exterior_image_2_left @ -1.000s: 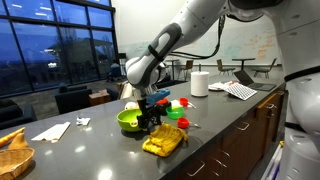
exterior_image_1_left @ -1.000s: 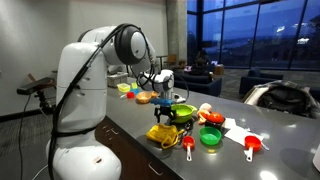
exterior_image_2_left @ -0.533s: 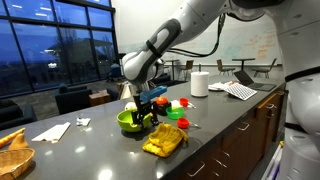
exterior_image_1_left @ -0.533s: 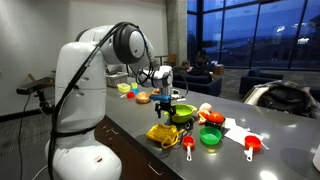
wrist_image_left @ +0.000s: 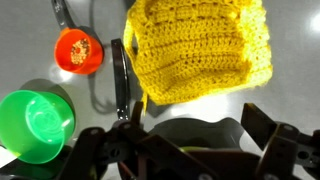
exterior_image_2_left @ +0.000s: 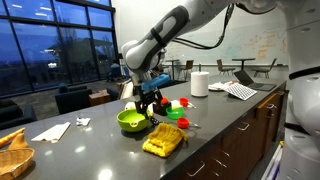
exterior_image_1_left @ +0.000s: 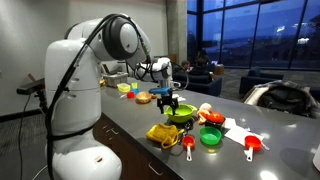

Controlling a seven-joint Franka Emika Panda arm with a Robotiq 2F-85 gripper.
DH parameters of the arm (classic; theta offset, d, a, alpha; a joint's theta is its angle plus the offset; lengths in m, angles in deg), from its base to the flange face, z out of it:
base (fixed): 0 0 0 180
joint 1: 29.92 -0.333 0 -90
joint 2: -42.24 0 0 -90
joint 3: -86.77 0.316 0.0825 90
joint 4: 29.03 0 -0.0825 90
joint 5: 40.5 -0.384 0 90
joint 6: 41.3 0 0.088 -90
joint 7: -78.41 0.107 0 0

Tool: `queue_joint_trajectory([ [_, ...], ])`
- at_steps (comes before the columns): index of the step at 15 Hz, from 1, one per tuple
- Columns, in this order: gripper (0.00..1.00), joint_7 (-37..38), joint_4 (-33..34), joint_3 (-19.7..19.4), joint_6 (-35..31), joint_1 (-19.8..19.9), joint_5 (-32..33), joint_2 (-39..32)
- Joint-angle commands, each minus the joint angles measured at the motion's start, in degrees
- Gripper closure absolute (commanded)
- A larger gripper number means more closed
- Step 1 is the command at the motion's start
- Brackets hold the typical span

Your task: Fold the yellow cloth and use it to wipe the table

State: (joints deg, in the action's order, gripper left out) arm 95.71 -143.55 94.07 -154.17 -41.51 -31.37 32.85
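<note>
the yellow cloth (exterior_image_1_left: pixel 163 133) (exterior_image_2_left: pixel 164 139) is seen bunched close to the tabletop edge nearest the robot base, just beside the green bowl (exterior_image_2_left: pixel 129 121). the gripper (exterior_image_1_left: pixel 168 101) (exterior_image_2_left: pixel 150 104) hangs above the bowl, jaws apart and nothing held. for a clean fold, one short end should be pinched at its hem, lifted just clear and laid over the opposite end, with the red measuring cup (exterior_image_1_left: pixel 187 147) avoided. the cloth's long axis is judged to run roughly along that edge; no leading end can be told.

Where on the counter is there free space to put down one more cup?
Bare counter lies between the napkin and the bowl, and between the cups and the papers. Around bowl and cloth it is crowded.
</note>
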Motion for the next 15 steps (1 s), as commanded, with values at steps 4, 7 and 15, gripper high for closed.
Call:
queue_joint_trajectory([
  [4,0.00,-0.56,-4.14,-0.76,4.13,2.33,-0.58,10.00],
  [7,0.00,-0.50,-5.84,-1.59,3.78,4.19,-1.36,13.43],
  [15,0.00,-1.19,-7.29,-3.87,3.97,8.22,-1.82,19.27],
])
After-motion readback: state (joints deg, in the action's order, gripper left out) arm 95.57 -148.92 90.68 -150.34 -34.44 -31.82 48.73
